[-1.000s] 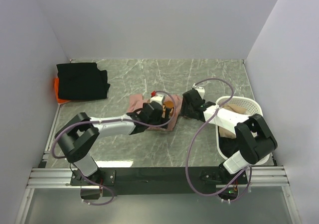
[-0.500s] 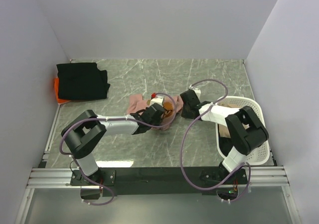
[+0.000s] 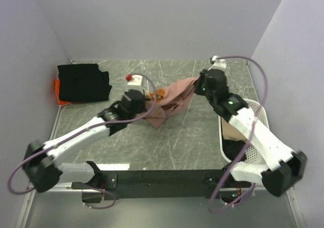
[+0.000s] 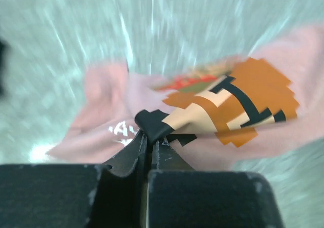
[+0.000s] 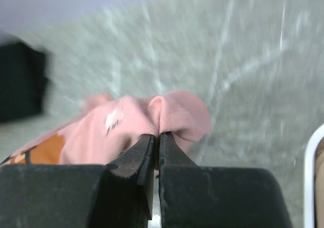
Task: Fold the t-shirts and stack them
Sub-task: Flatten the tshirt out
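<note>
Three t-shirts lie out on the grey-green, marble-veined table (image 3: 192, 137). One, the dusty-pink t-shirt (image 3: 172, 99), is soft knit cloth spanning between the two grippers in the middle of the table, nearer the far edge. It sags in loose folds, and whether its lower edge touches the surface cannot be told. The left gripper (image 4: 150, 137) has its two dark fingers pressed together on a small fold of this shirt, right at a black block of the chest graphic (image 4: 238, 99). That graphic is a blocky pixel print in orange, tan and black, with a line of small white text (image 4: 121, 130) beside it. The right gripper (image 5: 157, 137) is likewise clamped tight, pinching a rounded ridge of plain pink cloth at the shirt's other end. Both wrist views are smeared with blur.

At the far left corner sits the black t-shirt (image 3: 83, 82), folded into a rough rectangle. It lies on top of the orange t-shirt (image 3: 59, 93), of which only a narrow strip shows along the left side.

One white plastic laundry basket (image 3: 255, 106) with a mesh wall stands by the right edge, partly hidden under the right arm. Inside it lie a beige cloth (image 3: 234, 133) and a dark cloth (image 3: 234, 149). Two purple cables (image 3: 255, 71) loop along the arms, one on each.
</note>
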`<state>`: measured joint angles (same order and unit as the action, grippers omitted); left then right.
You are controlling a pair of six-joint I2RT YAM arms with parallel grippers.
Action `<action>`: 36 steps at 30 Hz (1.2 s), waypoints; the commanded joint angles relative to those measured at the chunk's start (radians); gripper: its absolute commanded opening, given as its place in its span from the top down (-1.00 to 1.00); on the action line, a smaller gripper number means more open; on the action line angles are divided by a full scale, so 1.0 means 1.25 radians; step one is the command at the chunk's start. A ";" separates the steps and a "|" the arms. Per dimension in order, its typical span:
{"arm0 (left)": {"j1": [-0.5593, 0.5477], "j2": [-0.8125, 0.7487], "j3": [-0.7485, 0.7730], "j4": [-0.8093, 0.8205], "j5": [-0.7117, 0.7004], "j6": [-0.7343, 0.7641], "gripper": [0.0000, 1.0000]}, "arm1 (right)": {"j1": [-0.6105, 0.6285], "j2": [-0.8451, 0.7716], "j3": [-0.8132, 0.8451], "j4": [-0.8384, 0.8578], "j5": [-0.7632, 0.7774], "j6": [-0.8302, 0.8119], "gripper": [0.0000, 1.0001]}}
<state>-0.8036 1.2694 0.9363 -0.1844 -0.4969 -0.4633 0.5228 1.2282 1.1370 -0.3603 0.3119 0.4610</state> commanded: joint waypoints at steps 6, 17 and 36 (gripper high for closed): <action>0.157 -0.164 0.105 -0.049 -0.042 0.080 0.38 | 0.032 -0.176 0.116 -0.070 -0.003 -0.064 1.00; 0.220 -0.055 0.113 -0.007 -0.058 0.064 -0.63 | 0.011 -0.005 0.064 -0.003 0.034 -0.052 1.00; 0.080 -0.101 -0.184 -0.027 0.083 -0.114 -0.81 | -0.044 0.148 -0.016 0.056 -0.029 -0.019 0.14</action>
<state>-0.7010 1.1637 0.7284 -0.2108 -0.4068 -0.5480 0.4706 1.4544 1.1503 -0.3405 0.2897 0.4236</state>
